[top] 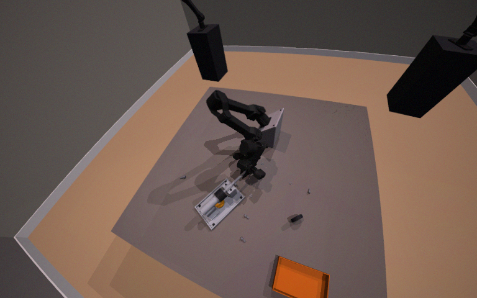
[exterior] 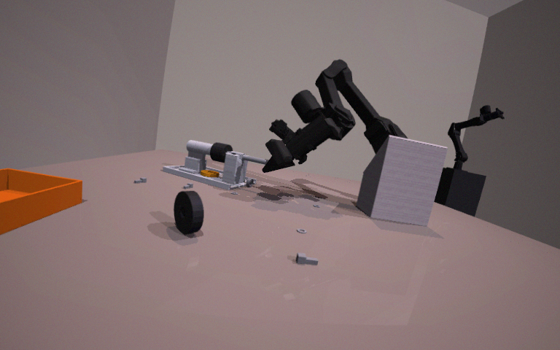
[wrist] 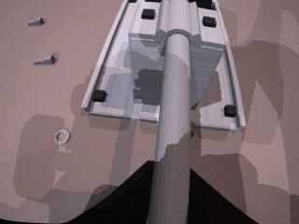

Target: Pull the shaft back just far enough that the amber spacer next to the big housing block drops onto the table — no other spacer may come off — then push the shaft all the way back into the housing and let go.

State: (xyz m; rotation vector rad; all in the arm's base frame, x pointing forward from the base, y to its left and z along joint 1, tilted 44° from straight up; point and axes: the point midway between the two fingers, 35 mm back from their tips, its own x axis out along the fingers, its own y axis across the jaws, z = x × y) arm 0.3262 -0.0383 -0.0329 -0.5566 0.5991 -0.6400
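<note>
Amber marked the spacer [top: 219, 203] [exterior: 209, 173] in the top view, lying on the pale base plate [top: 220, 220] [exterior: 214, 181] [wrist: 145, 119], beyond the near support block [exterior: 234, 168] as seen from the gripper [top: 245, 172] [exterior: 266, 168] [wrist: 164, 170]. Above and beside it sat a dark collar [top: 220, 194] [exterior: 221, 152], in line with the shaft [top: 236, 182] [exterior: 256, 158] [wrist: 175, 98]. How the gripper met the shaft was hard to tell from above. Well apart from the hand lay a black disc [top: 296, 218] [exterior: 189, 212], and farther out an orange tray [top: 300, 277] [exterior: 61, 197].

From the exterior view, the spacer's height became plain: it lay low, beneath the level of the shaft. The disc stood on its edge, and the white block [top: 273, 131] [exterior: 406, 181] stood behind the hand, under the arm's base.

Only the wrist view showed the grip closely: the fingers were pinching the shaft, which ran forward from between them into the support block. That block hid the spacer. A small washer [wrist: 62, 136] lay on the table left of the shaft in that picture, with two screws [wrist: 45, 60] farther ahead, apart from the plate.
</note>
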